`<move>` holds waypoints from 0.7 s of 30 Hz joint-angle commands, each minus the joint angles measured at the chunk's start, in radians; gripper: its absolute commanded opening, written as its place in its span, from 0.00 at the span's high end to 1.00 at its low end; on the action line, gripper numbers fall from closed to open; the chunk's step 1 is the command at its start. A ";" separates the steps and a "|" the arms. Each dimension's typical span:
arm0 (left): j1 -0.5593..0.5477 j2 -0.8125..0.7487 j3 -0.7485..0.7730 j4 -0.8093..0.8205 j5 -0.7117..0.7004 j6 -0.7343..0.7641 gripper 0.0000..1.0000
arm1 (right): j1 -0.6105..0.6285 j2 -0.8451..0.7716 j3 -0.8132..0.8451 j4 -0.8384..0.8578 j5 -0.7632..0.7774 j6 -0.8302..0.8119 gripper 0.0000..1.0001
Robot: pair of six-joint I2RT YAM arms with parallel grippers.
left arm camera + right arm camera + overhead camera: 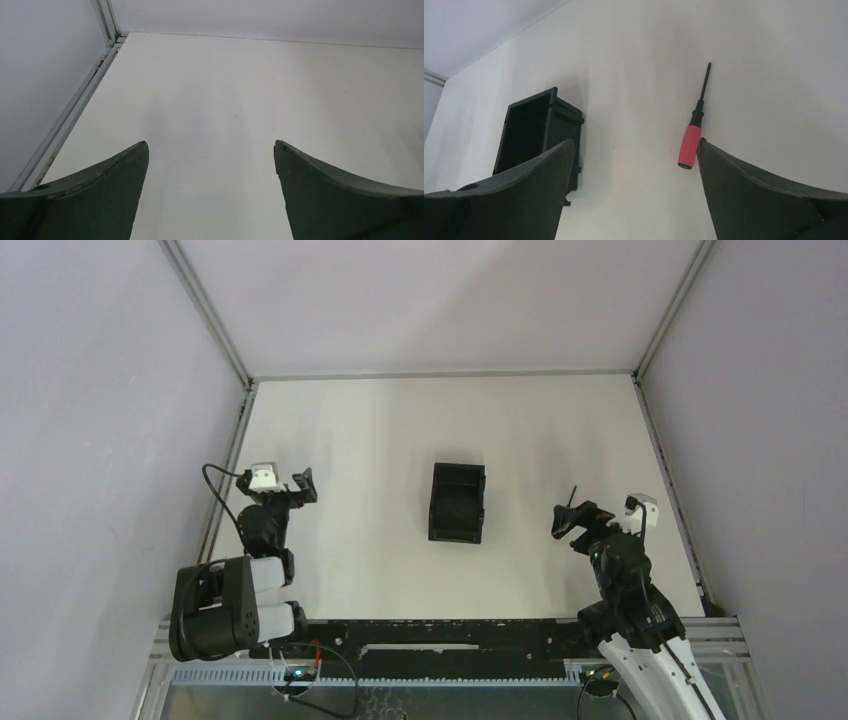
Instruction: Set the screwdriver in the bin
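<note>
The screwdriver lies flat on the white table with its red handle nearest my right gripper and its thin black shaft pointing away. In the top view only the shaft of the screwdriver shows, past the fingers. My right gripper is open, hovering above the table, with the handle just inside its right finger and not touching it. The black bin stands to the left, open top up, divider visible. The bin sits mid-table between the arms. My left gripper is open over bare table, nothing between its fingers.
Grey walls and metal frame rails border the table on the left, right and back. My left gripper is near the left rail, and my right gripper is at the right, some way from the bin.
</note>
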 commanded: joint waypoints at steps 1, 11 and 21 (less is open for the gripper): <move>0.002 -0.004 -0.004 0.029 0.003 0.001 0.00 | -0.001 -0.005 0.005 0.043 0.056 0.044 0.01; 0.001 -0.003 -0.004 0.030 0.003 0.002 0.00 | -0.002 0.143 0.284 0.200 -0.008 -0.186 0.00; 0.001 -0.003 -0.004 0.029 0.003 0.002 0.00 | -0.227 1.031 1.308 -0.580 -0.269 -0.189 0.00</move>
